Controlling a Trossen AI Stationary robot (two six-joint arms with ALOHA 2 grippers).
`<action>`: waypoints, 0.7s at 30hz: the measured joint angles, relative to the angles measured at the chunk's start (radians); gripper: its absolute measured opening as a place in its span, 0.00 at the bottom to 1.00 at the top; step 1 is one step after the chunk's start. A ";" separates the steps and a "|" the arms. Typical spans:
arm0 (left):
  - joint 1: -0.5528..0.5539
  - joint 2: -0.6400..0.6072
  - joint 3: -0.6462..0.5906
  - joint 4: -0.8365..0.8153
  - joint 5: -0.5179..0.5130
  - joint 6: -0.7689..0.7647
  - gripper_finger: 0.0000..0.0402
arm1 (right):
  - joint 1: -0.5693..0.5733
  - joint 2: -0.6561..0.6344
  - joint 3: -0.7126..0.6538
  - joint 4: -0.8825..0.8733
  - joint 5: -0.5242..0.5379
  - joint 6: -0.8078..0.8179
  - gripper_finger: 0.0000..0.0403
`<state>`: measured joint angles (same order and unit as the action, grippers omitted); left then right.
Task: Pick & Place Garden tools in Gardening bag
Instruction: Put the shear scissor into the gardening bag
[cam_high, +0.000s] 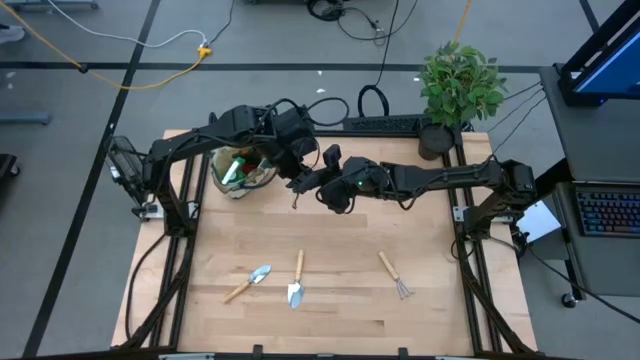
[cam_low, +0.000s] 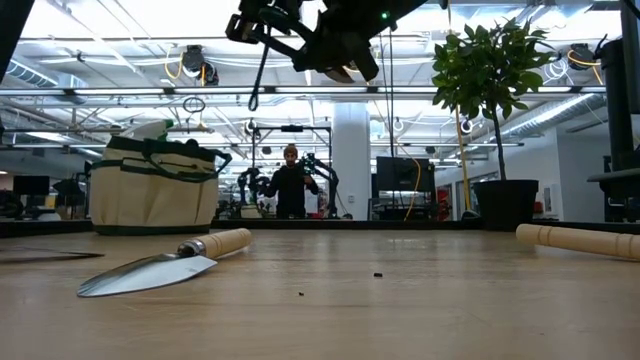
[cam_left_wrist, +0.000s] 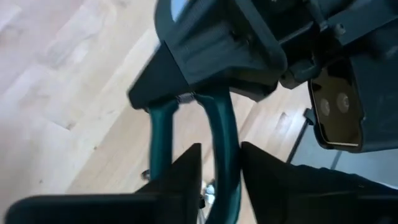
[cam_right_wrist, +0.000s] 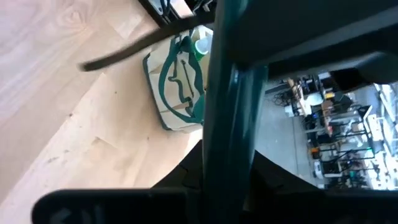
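Your right gripper (cam_right_wrist: 225, 171) is closed narrow on one green handle of the shears (cam_right_wrist: 227, 93); in its wrist view the handle runs straight between the two fingers. Your left gripper (cam_left_wrist: 221, 155) stands narrowly open around the other handle loop (cam_left_wrist: 224, 134): one finger (cam_left_wrist: 186, 174) shows a thin gap to it, while the other finger lies just beside it. You cannot tell whether that side touches.

In the high view, find both grippers meeting at centre frame, above the table, left (cam_high: 300, 180) and right (cam_high: 320, 186) nearly touching. In the low view the shears (cam_low: 259, 65) hang down from them at top centre, well clear of the table.

The bag (cam_high: 262, 180) sits left of centre under the left arm, upright, with green items inside. Two trowels (cam_high: 252, 281) (cam_high: 296, 284) and a rake (cam_high: 395, 275) lie along the lower part of the table (cam_high: 340, 240).
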<state>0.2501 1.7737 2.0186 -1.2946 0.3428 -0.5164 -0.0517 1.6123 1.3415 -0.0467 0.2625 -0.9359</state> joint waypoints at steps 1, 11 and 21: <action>0.004 0.000 0.000 0.000 -0.001 0.011 0.32 | 0.000 0.000 0.000 -0.005 -0.001 0.007 0.10; 0.055 -0.036 0.000 0.022 -0.079 0.186 0.52 | 0.000 0.000 0.000 -0.100 -0.004 0.100 0.10; 0.066 -0.173 0.000 -0.064 -0.326 0.284 0.52 | -0.025 -0.003 0.000 -0.172 -0.067 0.278 0.10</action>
<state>0.3157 1.6011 2.0190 -1.3583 0.0172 -0.2320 -0.0762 1.6091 1.3415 -0.2186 0.1952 -0.6575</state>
